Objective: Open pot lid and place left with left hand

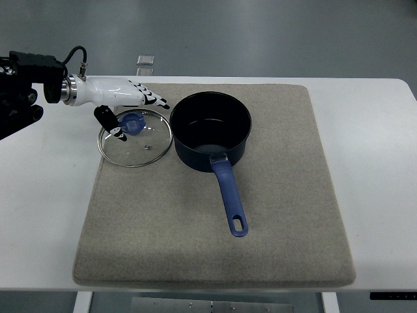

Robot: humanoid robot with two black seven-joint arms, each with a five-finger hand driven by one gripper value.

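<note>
Lid (137, 140) of clear glass, with its blue knob (132, 122), lies flat on the grey mat (273, 215) at the upper left of the frame, just left of the dark blue pot (210, 127). We see the pot uncovered, its blue handle (231, 199) pointing toward the bottom of the frame. Our left hand (124, 98) reaches in from the left edge above the lid, fingers stretched out and relaxed, holding nothing. The mat rests on a white table (39, 215).

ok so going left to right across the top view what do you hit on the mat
left robot hand → glass lid → blue pot, with its handle pointing toward the near edge of the grey mat
</note>
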